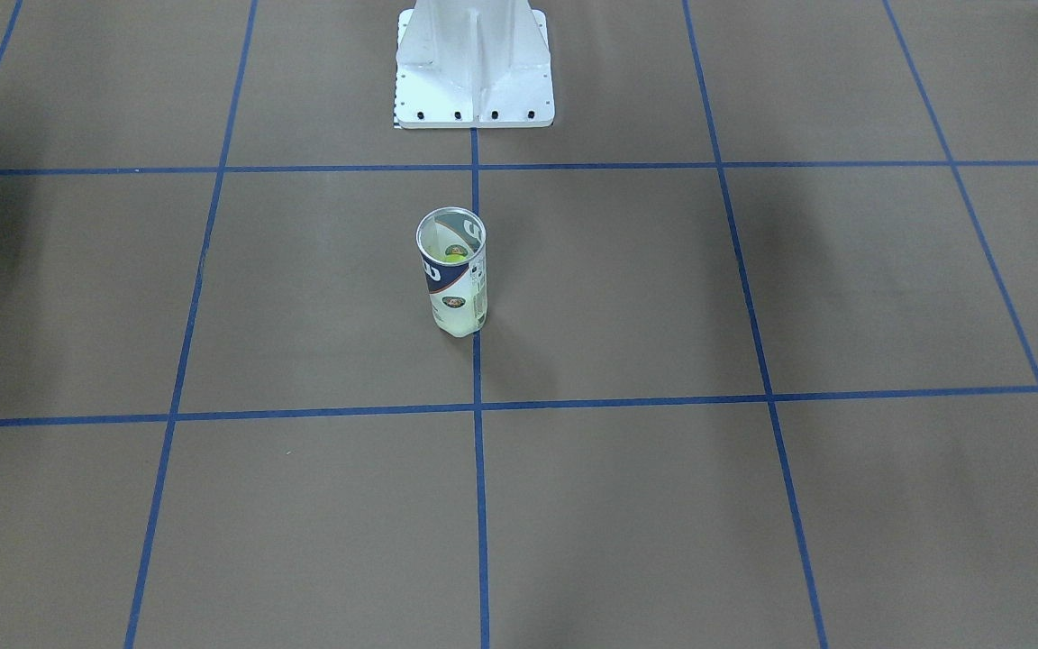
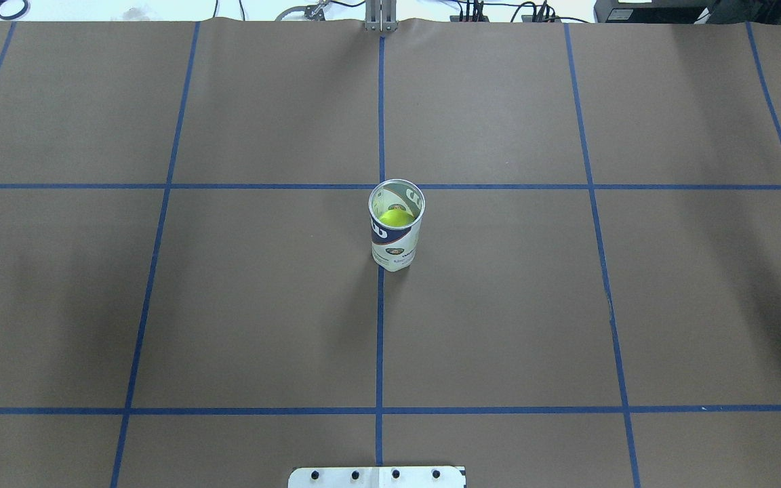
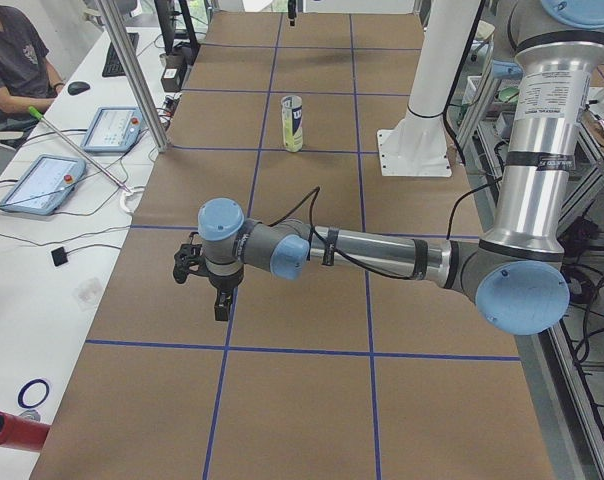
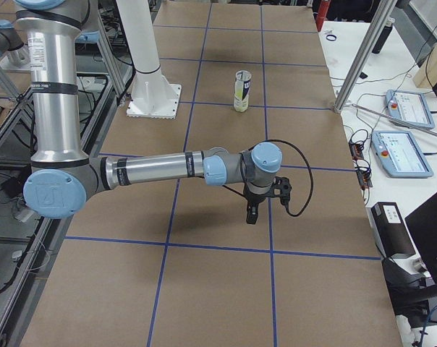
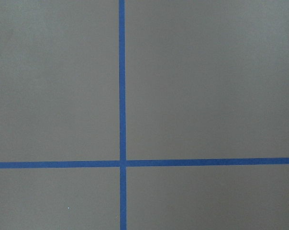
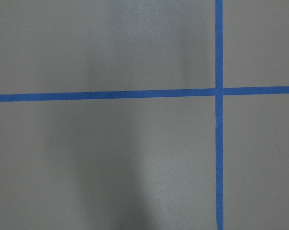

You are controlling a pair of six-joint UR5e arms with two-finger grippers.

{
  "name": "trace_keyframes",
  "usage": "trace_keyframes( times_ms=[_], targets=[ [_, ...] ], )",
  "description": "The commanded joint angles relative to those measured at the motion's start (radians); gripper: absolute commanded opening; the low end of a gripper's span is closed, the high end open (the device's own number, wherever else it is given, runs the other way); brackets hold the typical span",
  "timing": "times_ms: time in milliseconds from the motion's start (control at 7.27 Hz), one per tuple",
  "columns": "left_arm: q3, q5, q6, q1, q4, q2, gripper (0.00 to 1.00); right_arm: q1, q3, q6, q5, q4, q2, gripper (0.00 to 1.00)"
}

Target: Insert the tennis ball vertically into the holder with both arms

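We count one holder and one tennis ball within it. We count two arms: left arm, right arm. Each ends in one gripper, two in all: left gripper, right gripper. We count one white pedestal, two pendants, near pendant and far pendant, and one seated person.

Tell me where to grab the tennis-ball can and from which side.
Grip the can around its round wall, about mid-height, coming in level from the side. It stands upright with an open top and a ball inside, so a top-down grasp looks poor.
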Motion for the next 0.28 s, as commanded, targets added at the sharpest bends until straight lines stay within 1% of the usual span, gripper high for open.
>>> trace_keyframes(
  times_ms=[0, 138],
  targets=[
    [-0.007, -0.027, 0.002, -0.004, 0.008, 0.024, 1.0, 0.0, -0.002, -0.001, 0.0, -0.001, 0.0, 1.0],
    [-0.012, -0.032, 0.002, -0.012, 0.007, 0.036, 1.0, 0.0, 0.0, -0.001, 0.0, 0.001, 0.0, 1.0]
  ],
)
